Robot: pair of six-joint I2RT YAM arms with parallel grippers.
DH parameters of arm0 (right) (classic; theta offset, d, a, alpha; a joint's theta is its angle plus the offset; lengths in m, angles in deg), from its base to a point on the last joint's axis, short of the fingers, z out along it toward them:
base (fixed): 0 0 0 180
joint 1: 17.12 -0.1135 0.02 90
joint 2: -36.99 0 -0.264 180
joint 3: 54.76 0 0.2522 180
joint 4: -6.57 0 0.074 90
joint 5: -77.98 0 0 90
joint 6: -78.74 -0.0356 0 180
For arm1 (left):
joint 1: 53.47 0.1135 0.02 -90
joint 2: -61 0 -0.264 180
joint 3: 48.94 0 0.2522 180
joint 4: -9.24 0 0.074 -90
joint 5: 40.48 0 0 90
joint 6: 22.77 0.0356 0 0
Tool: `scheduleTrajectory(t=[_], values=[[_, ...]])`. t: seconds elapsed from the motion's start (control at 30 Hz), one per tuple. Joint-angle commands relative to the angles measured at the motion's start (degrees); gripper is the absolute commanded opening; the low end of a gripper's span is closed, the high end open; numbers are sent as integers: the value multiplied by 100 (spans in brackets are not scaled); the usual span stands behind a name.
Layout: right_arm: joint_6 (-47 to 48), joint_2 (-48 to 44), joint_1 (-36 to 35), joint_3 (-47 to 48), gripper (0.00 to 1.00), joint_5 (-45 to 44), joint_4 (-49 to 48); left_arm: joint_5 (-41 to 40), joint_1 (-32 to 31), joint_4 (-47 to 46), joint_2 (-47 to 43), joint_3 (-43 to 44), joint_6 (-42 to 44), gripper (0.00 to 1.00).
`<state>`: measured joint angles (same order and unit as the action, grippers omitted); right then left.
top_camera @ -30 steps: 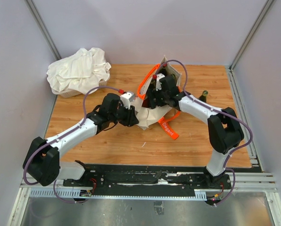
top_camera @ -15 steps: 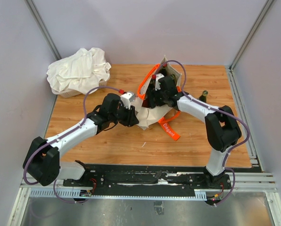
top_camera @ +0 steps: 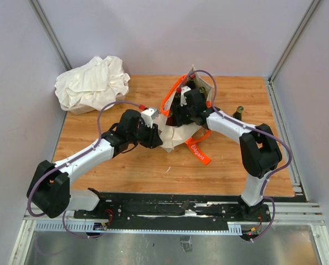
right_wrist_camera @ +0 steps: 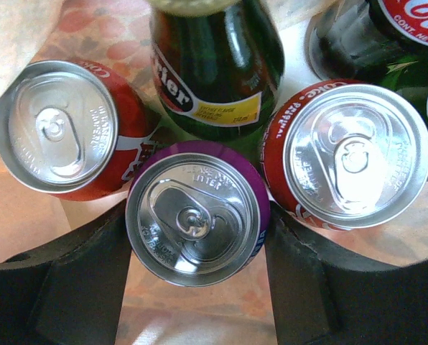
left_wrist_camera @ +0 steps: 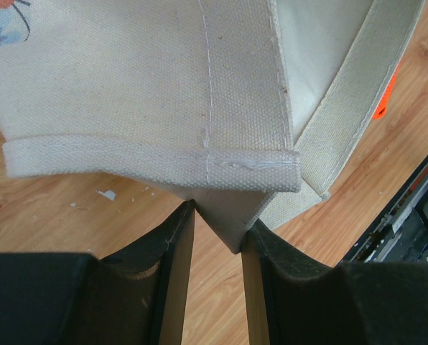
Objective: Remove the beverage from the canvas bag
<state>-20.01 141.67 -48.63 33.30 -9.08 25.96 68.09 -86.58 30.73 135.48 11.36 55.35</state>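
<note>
Pointing the right claw point(right_wrist_camera: 197, 241) slantwise down inside the canvas bag point(top_camera: 173, 137), squeezing both sides of the purple can point(right_wrist_camera: 196, 215), standing upright there, lid facing up. Reaching low with the left claw point(left_wrist_camera: 219, 215), pinching a bag corner.

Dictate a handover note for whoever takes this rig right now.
Left gripper: fingers shut on a corner of the cream canvas bag with orange straps.
Right gripper: inside the bag, fingers flanking the purple-rimmed can; clamped or not, unclear.
Done: bag held, can reached.
Left: lift the can out.
</note>
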Motion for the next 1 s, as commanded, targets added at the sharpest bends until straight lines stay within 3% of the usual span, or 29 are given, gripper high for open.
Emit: scheduleTrajectory(t=[0.0,0.5,0.97], values=[[276,-600,-256,161,1,-108,18,164,-91,106,65,-85,-27,35],[660,-2133,-343,896,1,-585,408,90,-92,124,-3,-111,10,35],[1016,-4142,-236,229,1,-3488,1133,93,-91,159,-83,26,28,34]])
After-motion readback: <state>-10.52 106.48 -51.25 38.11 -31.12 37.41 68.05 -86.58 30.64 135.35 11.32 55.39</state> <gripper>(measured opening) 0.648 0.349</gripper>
